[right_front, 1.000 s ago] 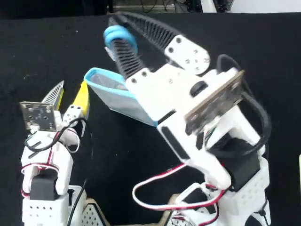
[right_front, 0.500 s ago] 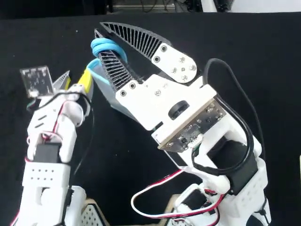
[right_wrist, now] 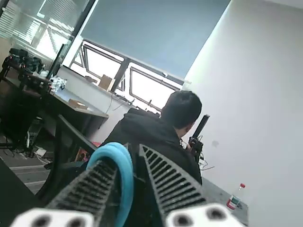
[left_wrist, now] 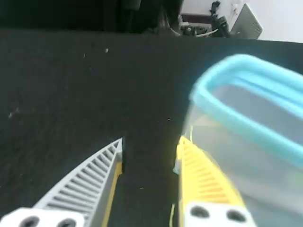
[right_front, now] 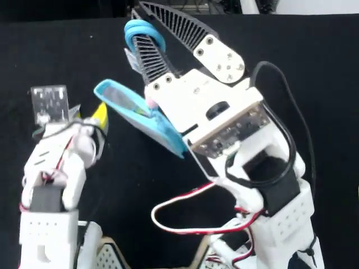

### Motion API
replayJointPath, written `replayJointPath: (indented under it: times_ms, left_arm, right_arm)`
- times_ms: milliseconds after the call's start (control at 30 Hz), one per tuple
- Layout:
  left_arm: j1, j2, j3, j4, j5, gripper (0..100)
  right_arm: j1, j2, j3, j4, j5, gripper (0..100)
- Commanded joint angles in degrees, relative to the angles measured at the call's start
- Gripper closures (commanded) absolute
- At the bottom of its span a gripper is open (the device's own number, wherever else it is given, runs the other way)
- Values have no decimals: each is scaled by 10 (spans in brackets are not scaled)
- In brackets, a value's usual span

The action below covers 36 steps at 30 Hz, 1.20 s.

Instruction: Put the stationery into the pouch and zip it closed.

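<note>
High view shows the right gripper [right_front: 141, 22] held up towards the far side of the table, its black ribbed jaws pinched on a sky-blue plastic ring [right_front: 143, 35], likely a roll of tape. Half a second ago that ring had swung to the left, close over the mouth of the pouch. Now it has swung back, and the ring has not been let go.

The translucent pouch with the light-blue rim [right_front: 133, 109] is back in plain sight. It sits tilted beneath the right arm over the black-covered table [right_front: 314, 67], with its open mouth turned towards the left arm.

Meanwhile the left gripper [left_wrist: 150, 142] has crept forward from where it sat a second ago. Its jaws stand apart with nothing between them, and its yellow finger [left_wrist: 201, 177] is just beside the pouch's rim, touching or nearly so; I can't say which.

To my eye the drop was missed or put off. The ring is outside the pouch, the zip is undone, and the left arm seems to be setting up to steady the mouth for another try.
</note>
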Motion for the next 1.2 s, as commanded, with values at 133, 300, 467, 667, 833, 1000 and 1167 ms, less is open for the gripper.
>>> replayJointPath:
  times_ms: [133,300,467,667,833,1000,1167]
  left_arm:
    - [155,-149,-40,147,-85,809]
    - [284,-157,-44,177,-87,808]
    - [352,-156,-39,139,-40,808]
    - [363,-130,-12,47,-13,807]
    - [371,-62,-7,-2,-14,808]
    - [323,1,-7,-46,-18,808]
    - [254,-1,-7,-41,-18,808]
  right_arm:
    - [11,4,-3,-18,4,988]
    - [11,4,-6,-18,4,988]
    - [11,4,-7,-18,4,988]
    - [11,3,-7,-18,4,988]
    - [11,3,-7,-18,4,988]
    - [11,3,-7,-18,4,988]
    - [11,3,-7,-18,4,988]
